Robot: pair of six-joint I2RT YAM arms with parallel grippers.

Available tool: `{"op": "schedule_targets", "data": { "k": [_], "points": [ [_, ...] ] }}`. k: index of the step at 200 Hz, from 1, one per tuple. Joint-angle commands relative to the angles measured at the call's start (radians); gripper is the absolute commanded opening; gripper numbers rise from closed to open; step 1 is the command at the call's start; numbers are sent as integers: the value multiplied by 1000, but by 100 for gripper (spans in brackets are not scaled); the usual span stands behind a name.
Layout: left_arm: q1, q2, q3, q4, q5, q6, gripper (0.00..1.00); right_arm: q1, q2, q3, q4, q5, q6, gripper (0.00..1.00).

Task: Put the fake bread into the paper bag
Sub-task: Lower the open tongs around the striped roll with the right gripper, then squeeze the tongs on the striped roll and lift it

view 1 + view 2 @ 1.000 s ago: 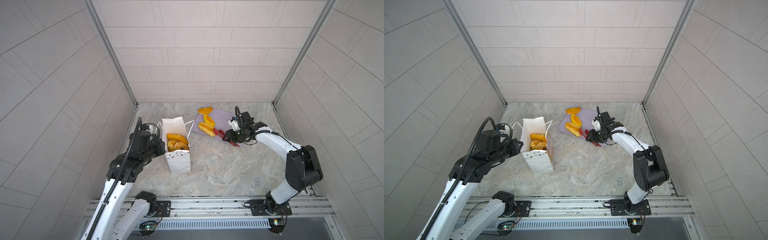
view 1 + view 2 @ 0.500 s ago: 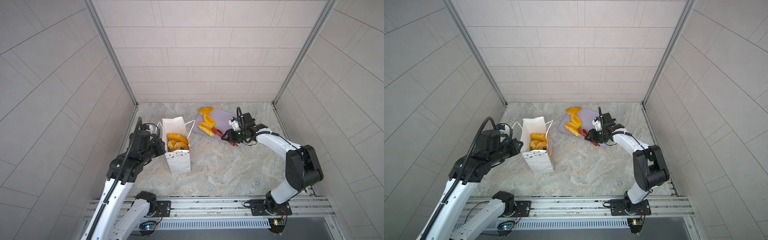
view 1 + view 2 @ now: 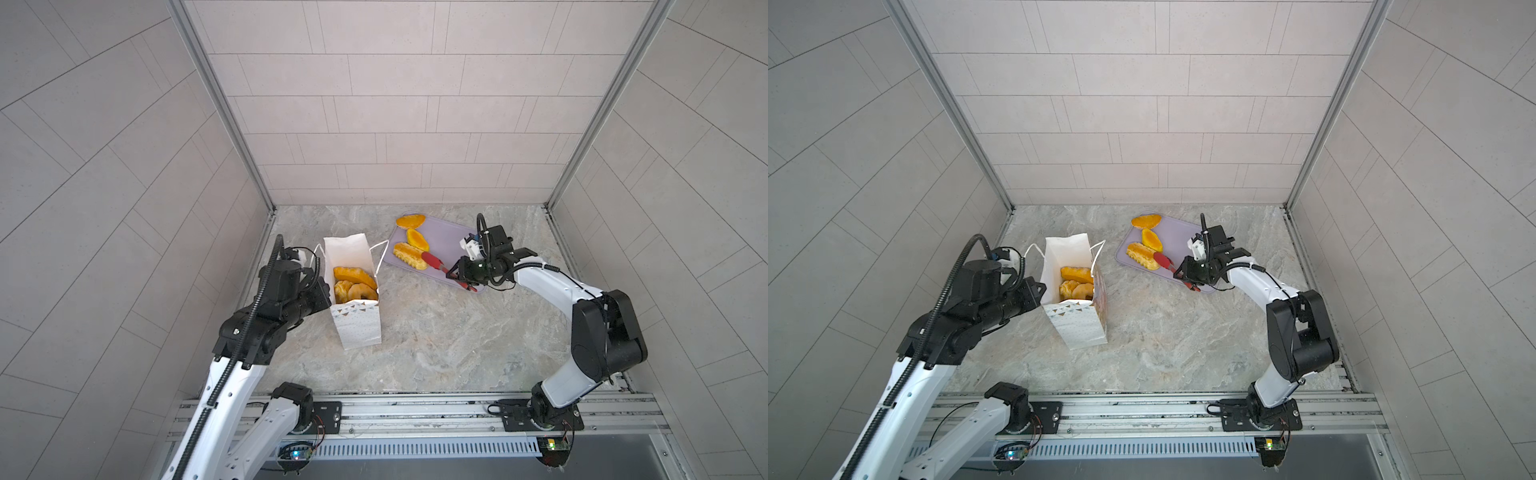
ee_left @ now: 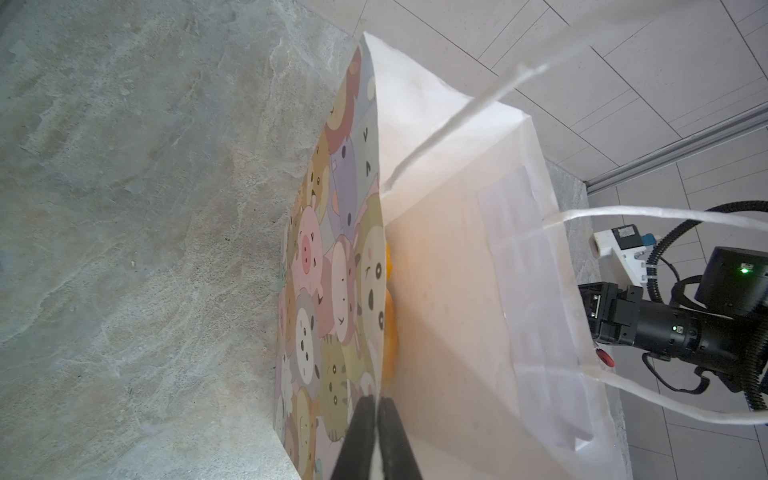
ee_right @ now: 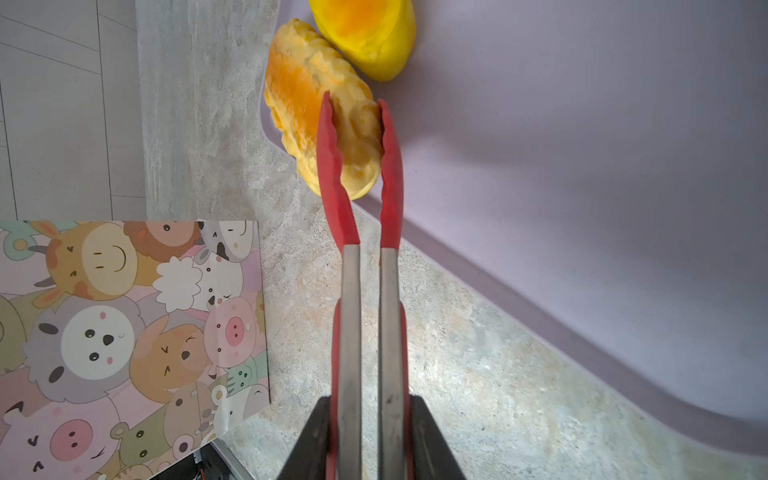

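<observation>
Closed since the earlier frame, red-tipped steel tongs (image 5: 349, 291) grip the ridged golden toy bread roll (image 5: 291, 95) on the flat lilac tray (image 5: 582, 145). Right pincer (image 5: 370, 407) clamps the tongs; left pincer (image 4: 377, 415) pinches the rim of the cartoon-printed white paper bag (image 3: 359, 328), pastries (image 3: 355, 282) inside.

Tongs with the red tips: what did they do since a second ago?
The right gripper squeezed the tongs shut, and their red tips nudged forward and closed around the striped roll on the lilac tray. The left gripper still pinches the paper bag rim; bag and other bread have not moved.
</observation>
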Motion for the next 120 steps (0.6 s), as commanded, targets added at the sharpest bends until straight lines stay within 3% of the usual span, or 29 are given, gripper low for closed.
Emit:
{"op": "schedule_targets", "data": {
  "k": [1,120],
  "points": [
    [-2,-3,28,-11,-10,13,7,-17,-59,6,14,-21,2,26],
    [-2,-3,31,-7,-12,13,7,-45,-197,57,-67,-22,-41,18]
  ]
}}
